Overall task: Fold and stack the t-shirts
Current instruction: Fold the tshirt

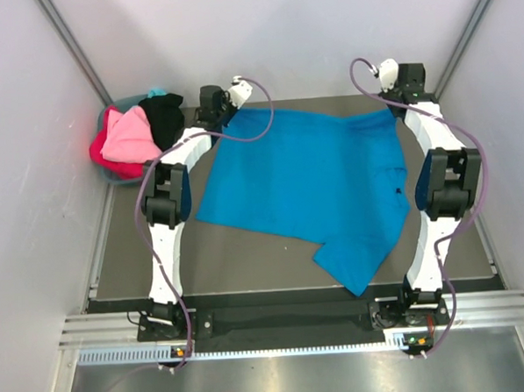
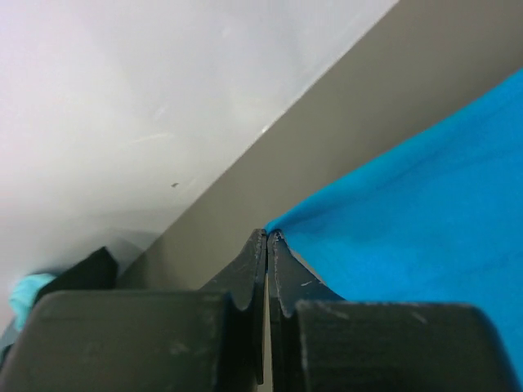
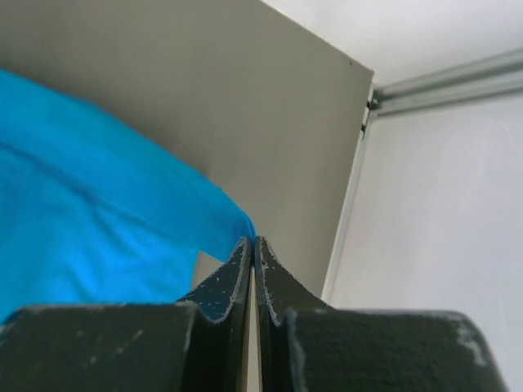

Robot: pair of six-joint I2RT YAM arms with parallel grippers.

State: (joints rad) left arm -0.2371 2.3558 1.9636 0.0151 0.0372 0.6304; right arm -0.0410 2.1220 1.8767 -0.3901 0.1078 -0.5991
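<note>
A: While pinching cloth on both sides, hanging low over the far edge of the dark grey table top [image 1: 248, 258]. Left gripper [image 2: 268, 235] first: shut tight, a corner of the bright blue soft cloth t-shirt [image 1: 305, 176] nipped right at the tips.
B: Same story at the right gripper [image 3: 249, 241]: closed flat, gripping the other far corner of that blue shirt at the very tips.
A: Pulled fairly straight along the far edge between the two grips. Fanning out from both sets of jaws back across the table, mostly flat.
B: And one loose flap reaching furthest from the jaws, down by the near edge on the right side.
A: Now out beyond the left jaws, on their outer side: a teal plastic basket [image 1: 112, 177], heaped with a light pink t-shirt [image 1: 129, 137], a red t-shirt [image 1: 102, 153] and a black t-shirt [image 1: 163, 118].
B: Black nearest the left jaws, just beside them; touching or not, hard to tell. Pink draped on top, red underneath at the outer rim.
</note>
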